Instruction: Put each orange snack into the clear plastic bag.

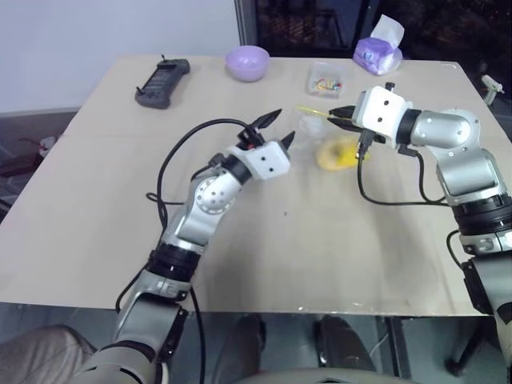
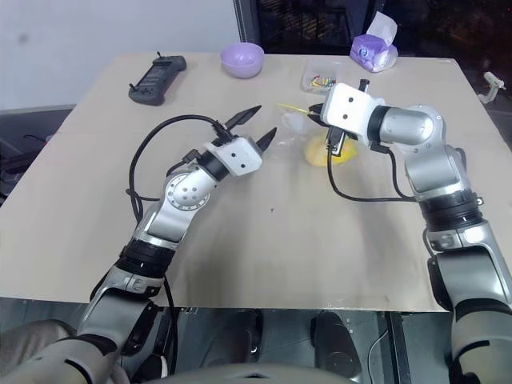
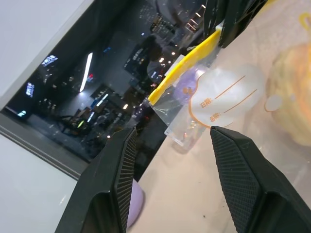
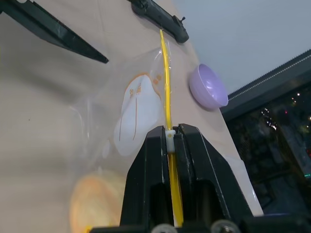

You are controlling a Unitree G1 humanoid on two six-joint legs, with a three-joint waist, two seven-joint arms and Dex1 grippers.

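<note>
Right gripper (image 4: 171,141): black fingers are pressed together on the yellow strip of the clear plastic bag (image 4: 131,114), a crinkly transparent zip bag with a white label patch, which is held up by that strip just above the table.

Left gripper (image 2: 254,126): black fingers are spread apart, nothing between them; it is pointed toward 1 o'clock at the bag's left side, close to it, and contact cannot be told.

Orange snack (image 1: 339,153): a round orange-yellow bun is seen through the bag's clear film, low in the bag, resting on the table at 5 o'clock from the right gripper's fingertips; its top pattern is too blurred to be made out.

Bag mouth: the yellow strip is stretched out from the right gripper toward 10 o'clock in the head views.

Beige wooden table (image 1: 320,240): everything is carried on it.

Lilac round bowl (image 1: 247,62): placed at 12 o'clock from the left gripper, near the far edge.

Black handheld controller (image 1: 162,82): laid at 10 o'clock from the left gripper, well apart from the bag.

Small clear box of colourful bits (image 1: 326,80): set at 12 o'clock from the bag, just beyond it.

Purple tissue pack (image 1: 378,53): stood at the far edge, at 2 o'clock from the clear box.
</note>
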